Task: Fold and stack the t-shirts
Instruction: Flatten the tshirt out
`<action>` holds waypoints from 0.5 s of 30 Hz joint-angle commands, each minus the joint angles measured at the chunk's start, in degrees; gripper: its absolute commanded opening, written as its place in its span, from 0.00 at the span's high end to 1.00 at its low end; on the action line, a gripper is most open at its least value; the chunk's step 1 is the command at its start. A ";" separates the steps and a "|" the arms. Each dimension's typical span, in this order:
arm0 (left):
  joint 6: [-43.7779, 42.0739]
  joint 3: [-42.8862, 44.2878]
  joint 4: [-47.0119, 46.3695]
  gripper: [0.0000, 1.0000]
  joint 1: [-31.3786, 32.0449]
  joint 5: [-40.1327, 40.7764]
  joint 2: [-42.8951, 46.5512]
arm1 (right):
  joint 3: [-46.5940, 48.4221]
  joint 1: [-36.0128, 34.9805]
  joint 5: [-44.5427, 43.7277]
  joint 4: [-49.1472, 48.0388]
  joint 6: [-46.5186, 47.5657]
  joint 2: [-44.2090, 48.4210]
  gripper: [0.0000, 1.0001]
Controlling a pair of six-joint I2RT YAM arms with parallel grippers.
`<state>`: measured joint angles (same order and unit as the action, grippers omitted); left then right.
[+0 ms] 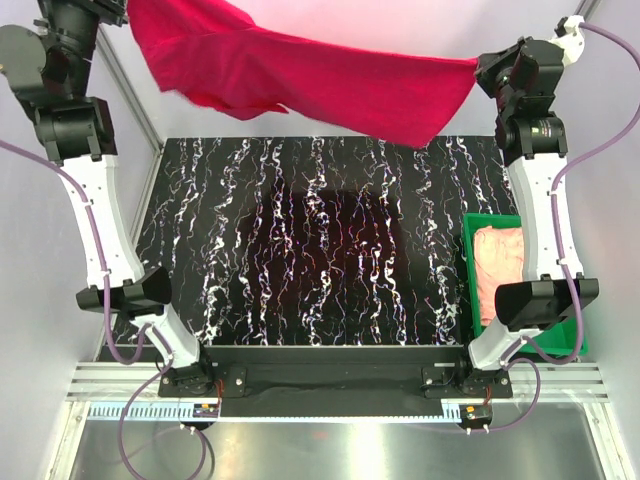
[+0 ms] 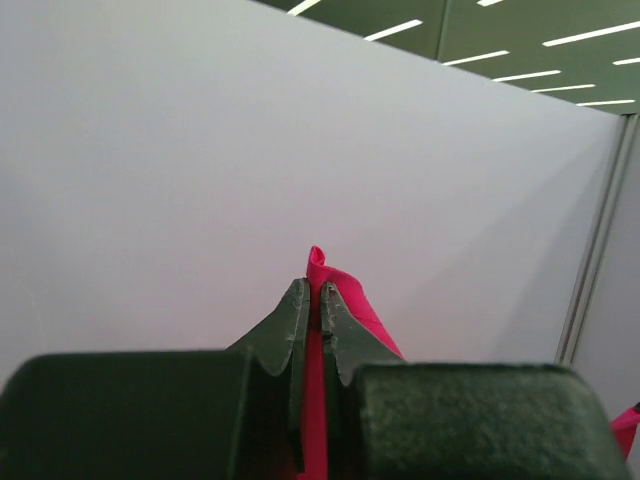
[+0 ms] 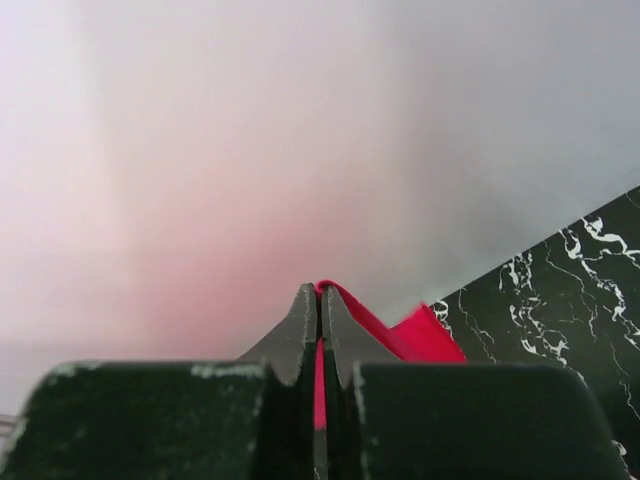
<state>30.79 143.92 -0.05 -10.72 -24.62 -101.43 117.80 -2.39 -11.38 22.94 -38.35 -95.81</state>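
Note:
The crimson-red t-shirt (image 1: 300,75) hangs stretched high above the far edge of the table, held at both ends. My left gripper (image 1: 128,12) is shut on its left end, and red cloth (image 2: 340,295) shows between the jaws in the left wrist view. My right gripper (image 1: 478,72) is shut on its right end, and red cloth (image 3: 400,330) shows pinched in the right wrist view. The pale salmon-pink t-shirt (image 1: 497,268) lies folded in the green tray (image 1: 468,270) at the right.
The black marbled table top (image 1: 310,250) lies under the raised shirt. Grey walls enclose the left, far and right sides. The right arm's lower link (image 1: 545,300) hangs over the green tray.

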 commanded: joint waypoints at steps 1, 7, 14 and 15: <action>2.27 -0.46 -3.10 1.00 -0.88 -2.80 0.25 | 0.94 -0.24 -0.93 -3.41 0.82 -0.86 1.00; 1.82 -1.35 -4.60 1.00 -2.81 -3.95 2.56 | 11.04 -1.65 -0.75 -0.61 2.05 -4.82 1.00; 6.04 -2.16 -6.46 1.00 -5.98 -6.13 1.94 | 14.55 -2.09 -1.98 3.59 2.05 -6.14 1.00; 5.69 -1.54 -6.10 1.00 -6.15 -6.23 1.76 | 15.26 -2.18 -1.98 3.52 2.14 -6.32 1.00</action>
<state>35.66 141.10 -2.17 -16.25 -29.98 -100.95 129.88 -4.51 -11.09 27.79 -37.58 -102.94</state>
